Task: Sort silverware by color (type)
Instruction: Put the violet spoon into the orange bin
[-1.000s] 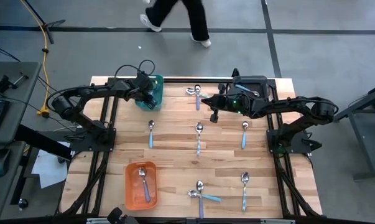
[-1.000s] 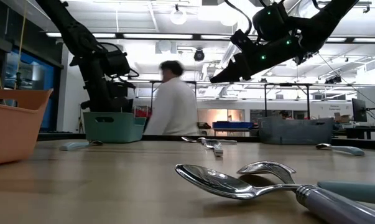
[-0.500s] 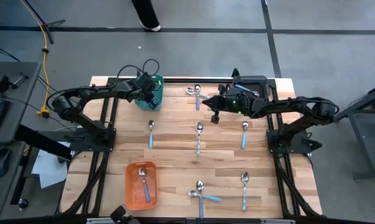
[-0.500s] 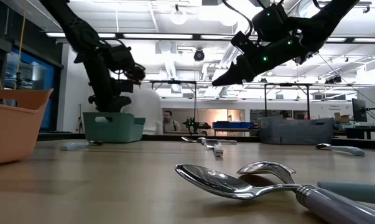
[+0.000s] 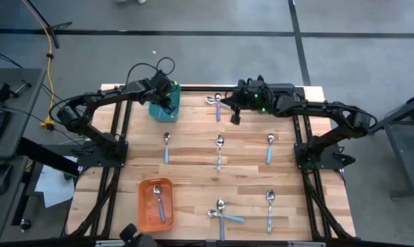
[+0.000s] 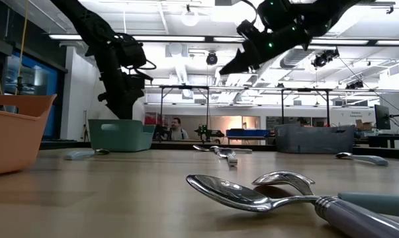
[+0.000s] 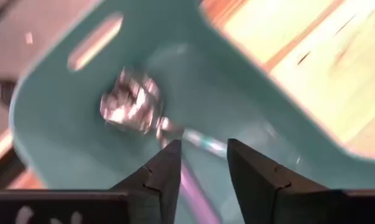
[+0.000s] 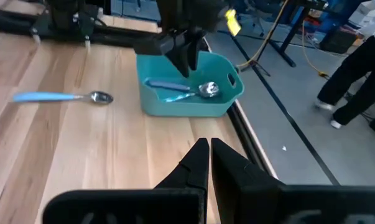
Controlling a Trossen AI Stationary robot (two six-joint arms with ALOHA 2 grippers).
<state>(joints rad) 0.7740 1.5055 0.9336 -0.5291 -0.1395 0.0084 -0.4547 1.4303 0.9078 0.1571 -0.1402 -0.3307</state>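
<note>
Spoons with coloured handles lie flat on the wooden table: one pair at the far edge point(image 5: 217, 104), a middle row point(image 5: 166, 146) point(image 5: 219, 151) point(image 5: 269, 147), and more near the front point(image 5: 220, 211) point(image 5: 270, 206). The teal bin point(image 5: 158, 110) holds spoons point(image 7: 132, 106) point(image 8: 181, 90). My left gripper point(image 5: 167, 101) point(image 7: 203, 146) hangs open above this bin, fingers pointing down, holding nothing. My right gripper point(image 5: 235, 115) point(image 8: 209, 142) is shut and empty, in the air just right of the far pair of spoons.
An orange bin point(image 5: 155, 204) with a spoon inside stands near the front left. A grey bin point(image 6: 315, 139) sits at the far right under my right arm. Bare wood lies between the spoon rows. People stand in the room beyond the table.
My left gripper has risen out of the teal bin and stands higher above it. My right gripper has moved up and toward the table's far edge. A person walking behind the table has left the view.
</note>
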